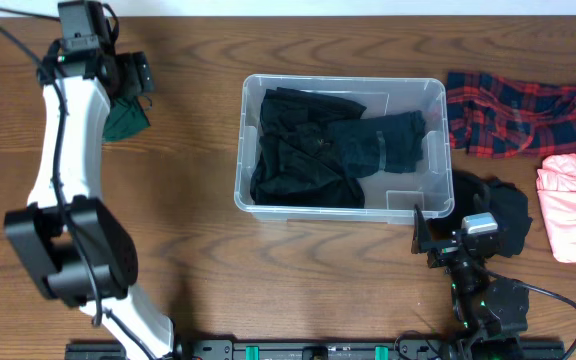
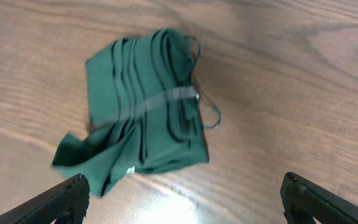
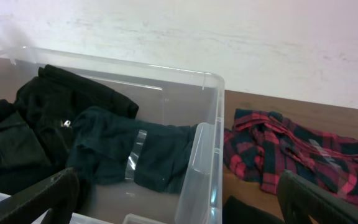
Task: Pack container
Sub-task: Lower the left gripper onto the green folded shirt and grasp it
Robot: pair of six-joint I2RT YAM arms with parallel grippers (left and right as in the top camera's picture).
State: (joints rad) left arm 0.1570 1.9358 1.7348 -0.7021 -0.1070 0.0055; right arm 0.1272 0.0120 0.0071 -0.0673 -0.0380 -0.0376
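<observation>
The clear plastic container (image 1: pixel 251 90) sits mid-table and holds black and dark folded clothes (image 1: pixel 318 145); it also shows in the right wrist view (image 3: pixel 204 152). A folded green garment (image 1: pixel 126 117) lies at the far left; in the left wrist view (image 2: pixel 145 109) it is bound with a clear tape band. My left gripper (image 2: pixel 182 202) is open and empty, hovering above the green garment. My right gripper (image 3: pixel 179 199) is open and empty, near the container's front right corner, over a black garment (image 1: pixel 508 210).
A red and navy plaid shirt (image 1: pixel 518 112) lies right of the container; it also shows in the right wrist view (image 3: pixel 291 155). A pink garment (image 1: pixel 573 205) lies at the right edge. Bare wood shows left of and in front of the container.
</observation>
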